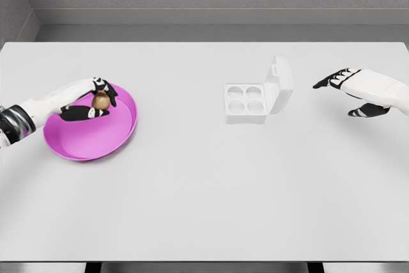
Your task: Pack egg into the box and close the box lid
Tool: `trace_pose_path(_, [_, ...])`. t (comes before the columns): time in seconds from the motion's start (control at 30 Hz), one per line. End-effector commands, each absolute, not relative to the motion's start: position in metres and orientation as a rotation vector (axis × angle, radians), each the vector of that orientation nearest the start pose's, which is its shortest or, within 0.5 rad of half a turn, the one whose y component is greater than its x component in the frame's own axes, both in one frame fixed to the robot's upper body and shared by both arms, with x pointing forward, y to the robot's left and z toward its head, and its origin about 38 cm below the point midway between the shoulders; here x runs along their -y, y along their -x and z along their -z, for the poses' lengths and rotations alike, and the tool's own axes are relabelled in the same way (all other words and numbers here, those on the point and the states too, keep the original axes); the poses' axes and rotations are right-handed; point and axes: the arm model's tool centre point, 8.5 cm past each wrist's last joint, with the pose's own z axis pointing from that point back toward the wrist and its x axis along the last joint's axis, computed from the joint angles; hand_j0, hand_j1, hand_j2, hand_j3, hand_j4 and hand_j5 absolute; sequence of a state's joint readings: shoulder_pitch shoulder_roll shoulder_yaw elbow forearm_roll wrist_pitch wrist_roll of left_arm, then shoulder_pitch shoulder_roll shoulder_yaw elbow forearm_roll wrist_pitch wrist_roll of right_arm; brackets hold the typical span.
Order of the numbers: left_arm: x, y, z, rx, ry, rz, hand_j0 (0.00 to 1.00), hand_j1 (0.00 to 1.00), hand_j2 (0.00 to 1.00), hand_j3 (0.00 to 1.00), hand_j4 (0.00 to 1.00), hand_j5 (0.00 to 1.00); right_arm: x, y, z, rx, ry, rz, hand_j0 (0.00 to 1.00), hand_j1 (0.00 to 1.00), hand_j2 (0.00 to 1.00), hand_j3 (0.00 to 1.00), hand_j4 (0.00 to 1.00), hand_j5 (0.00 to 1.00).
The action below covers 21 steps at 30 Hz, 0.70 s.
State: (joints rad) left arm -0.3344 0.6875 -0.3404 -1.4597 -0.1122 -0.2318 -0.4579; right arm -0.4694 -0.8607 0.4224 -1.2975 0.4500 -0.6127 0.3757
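**One egg in hand, one box open**

We see a single brown egg (100, 101) at about nine o'clock on the table (204, 190), held over the pink bowl (96, 137). Our left hand (92, 100) has its fingers curled closely around the egg, dark fingertips (110, 93) above it and the thumb below. Whether the egg touches the bowl's floor we cannot tell. The left arm comes in from the nine o'clock edge and crosses the bowl's near rim.

Toward two o'clock from the table's middle sits one white box (246, 102), well apart from the bowl. We count four round cups in it, two by two, all showing bare. Its lid (280, 84) stands up, tilted away on the three o'clock side, hinged to the box.

At three o'clock, beyond the lid and not touching it, our right hand (350, 91) hovers over the table. Its fingers are held close together, pointing toward the box, thumb dropped below, and it holds nothing.

We count one egg, one bowl, one box, two hands.
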Motion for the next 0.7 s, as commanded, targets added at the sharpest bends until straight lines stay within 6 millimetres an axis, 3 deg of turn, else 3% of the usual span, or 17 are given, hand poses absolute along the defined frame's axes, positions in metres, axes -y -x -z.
trace_pose_path(0.0, [-0.32, -0.422, -0.164, 1.498, -0.201, 1.31, 0.36, 0.36, 0.36, 0.36, 0.36, 0.36, 0.391, -0.431, -0.184, 1.367, 0.543, -1.813, 0.87, 0.87, 0.87, 0.87, 0.87, 0.87])
trace_pose_path(0.07, [-0.311, -0.422, -0.165, 1.522, -0.185, 1.304, 0.36, 0.36, 0.36, 0.36, 0.36, 0.36, 0.391, -0.435, -0.179, 1.37, 0.533, -1.789, 0.8, 0.8, 0.8, 0.8, 0.8, 0.8])
trace_pose_path(0.2, [-0.292, -0.43, -0.173, 1.585, -0.157, 1.277, 0.35, 0.35, 0.35, 0.35, 0.35, 0.35, 0.403, -0.443, -0.172, 1.331, 0.535, -1.748, 0.79, 0.79, 0.79, 0.79, 0.79, 0.79])
trace_pose_path(0.53, [-0.23, -0.441, -0.174, 1.705, -0.034, 1.206, 0.33, 0.33, 0.33, 0.33, 0.33, 0.33, 0.391, -0.461, -0.166, 1.328, 0.507, -1.733, 0.61, 0.61, 0.61, 0.61, 0.61, 0.61])
trace_pose_path(0.67, [-0.206, -0.441, -0.17, 1.732, 0.027, 1.176, 0.33, 0.33, 0.33, 0.33, 0.33, 0.33, 0.387, -0.464, -0.164, 1.335, 0.5, -1.723, 0.61, 0.61, 0.61, 0.61, 0.61, 0.61])
